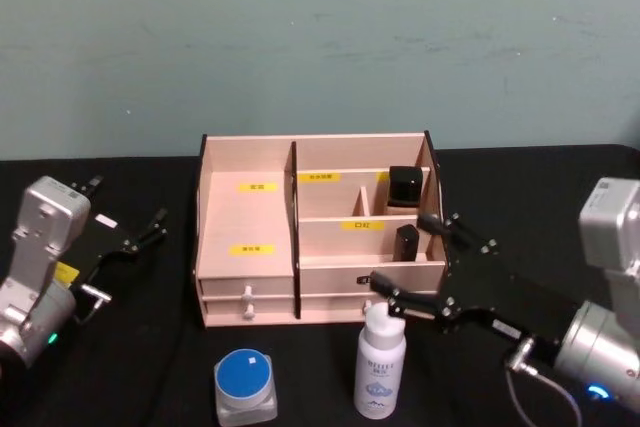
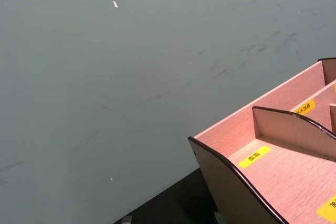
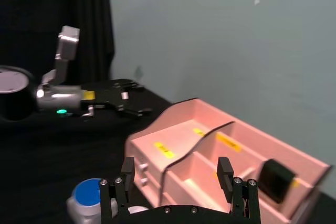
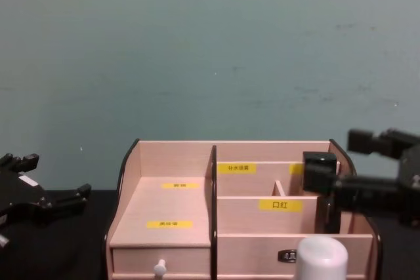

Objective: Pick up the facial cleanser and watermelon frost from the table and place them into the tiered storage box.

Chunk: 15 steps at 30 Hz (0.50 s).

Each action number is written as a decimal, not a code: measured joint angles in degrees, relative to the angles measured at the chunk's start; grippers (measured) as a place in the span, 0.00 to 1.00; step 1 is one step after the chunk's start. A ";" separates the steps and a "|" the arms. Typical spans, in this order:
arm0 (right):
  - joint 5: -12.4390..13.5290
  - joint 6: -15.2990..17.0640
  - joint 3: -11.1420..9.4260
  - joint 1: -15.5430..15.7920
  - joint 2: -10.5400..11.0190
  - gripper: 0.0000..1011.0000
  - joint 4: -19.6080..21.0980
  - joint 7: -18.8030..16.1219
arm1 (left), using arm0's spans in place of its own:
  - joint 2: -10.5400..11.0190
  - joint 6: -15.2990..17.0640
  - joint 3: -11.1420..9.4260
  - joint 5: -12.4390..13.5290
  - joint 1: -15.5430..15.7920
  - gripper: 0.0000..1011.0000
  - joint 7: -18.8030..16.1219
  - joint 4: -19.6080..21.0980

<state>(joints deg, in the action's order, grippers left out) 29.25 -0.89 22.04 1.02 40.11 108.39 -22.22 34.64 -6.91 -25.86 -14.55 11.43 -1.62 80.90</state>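
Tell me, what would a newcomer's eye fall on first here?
The pale pink tiered storage box stands out at the middle of the black table. In front of it, the right gripper is open close by the cap of a white bottle, with a blue-lidded jar to the bottle's left. The left gripper is open too, off to the box's left.

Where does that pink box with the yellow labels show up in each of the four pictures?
Head view: tiered storage box, centre.
Chest view: lower centre, seen front-on.
Left wrist view: one corner, close up.
Right wrist view: just beyond the right gripper, at.
Shared landmark: its dark-edged middle divider.
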 joint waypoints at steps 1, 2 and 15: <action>-0.01 0.32 0.23 -0.10 -0.16 0.99 -0.04 -0.34 | 0.00 0.00 0.00 0.00 0.00 1.00 0.00 0.00; -0.06 0.92 0.61 -0.22 -0.42 0.99 -0.06 -0.91 | 0.00 0.00 0.00 0.00 0.00 1.00 0.00 0.00; -1.11 6.71 0.87 1.63 -0.79 0.99 1.47 -2.00 | 0.00 0.00 0.00 0.00 0.00 1.00 0.00 0.00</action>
<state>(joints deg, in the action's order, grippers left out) 28.14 5.82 22.91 2.65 39.32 109.87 -24.23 34.65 -6.91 -25.86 -14.55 11.43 -1.62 80.90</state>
